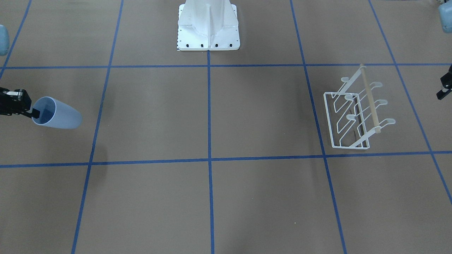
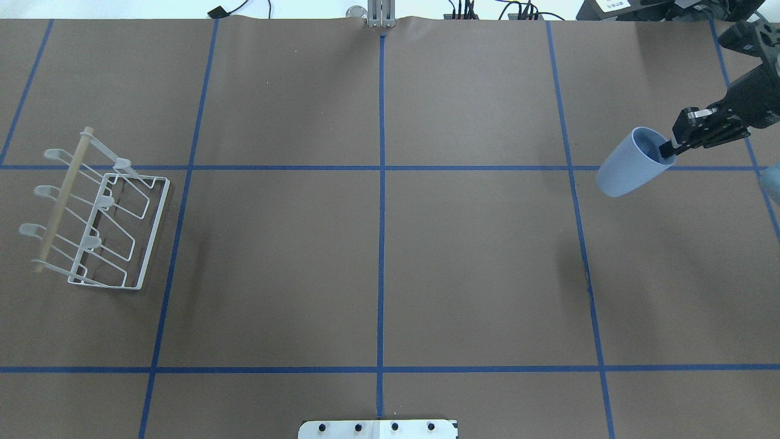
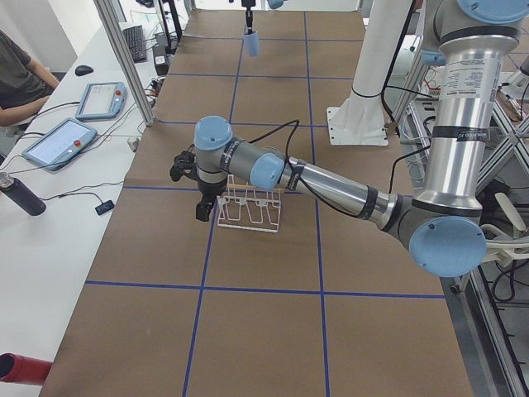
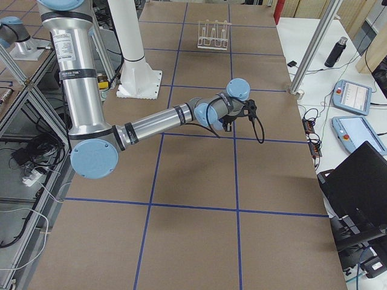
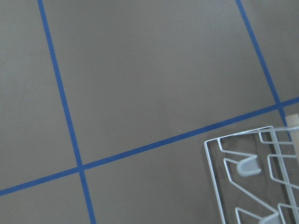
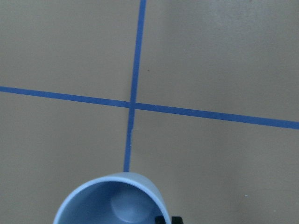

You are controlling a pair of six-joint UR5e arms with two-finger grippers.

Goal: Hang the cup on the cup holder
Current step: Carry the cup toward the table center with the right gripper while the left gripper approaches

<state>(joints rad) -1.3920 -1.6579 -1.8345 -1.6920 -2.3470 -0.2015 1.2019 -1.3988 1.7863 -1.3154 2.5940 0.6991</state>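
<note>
The pale blue cup point(image 1: 58, 113) hangs tilted above the table, rim toward my right gripper point(image 1: 34, 113). That gripper is shut on the cup's rim, one finger inside and one outside. Both show in the overhead view, cup point(image 2: 627, 171) and gripper point(image 2: 670, 146), and the cup's open mouth fills the bottom of the right wrist view point(image 6: 112, 200). The white wire cup holder point(image 1: 370, 102) stands on the table at the far other side point(image 2: 63, 201). My left gripper point(image 1: 444, 88) hovers beside the holder point(image 3: 248, 211). It is open.
A white stand sits at the table's middle edge. Blue tape lines grid the brown table point(image 2: 378, 244). A side bench holds tablets point(image 3: 62, 141) and a dark bottle point(image 3: 21, 194), with a seated person point(image 3: 21, 74) at it.
</note>
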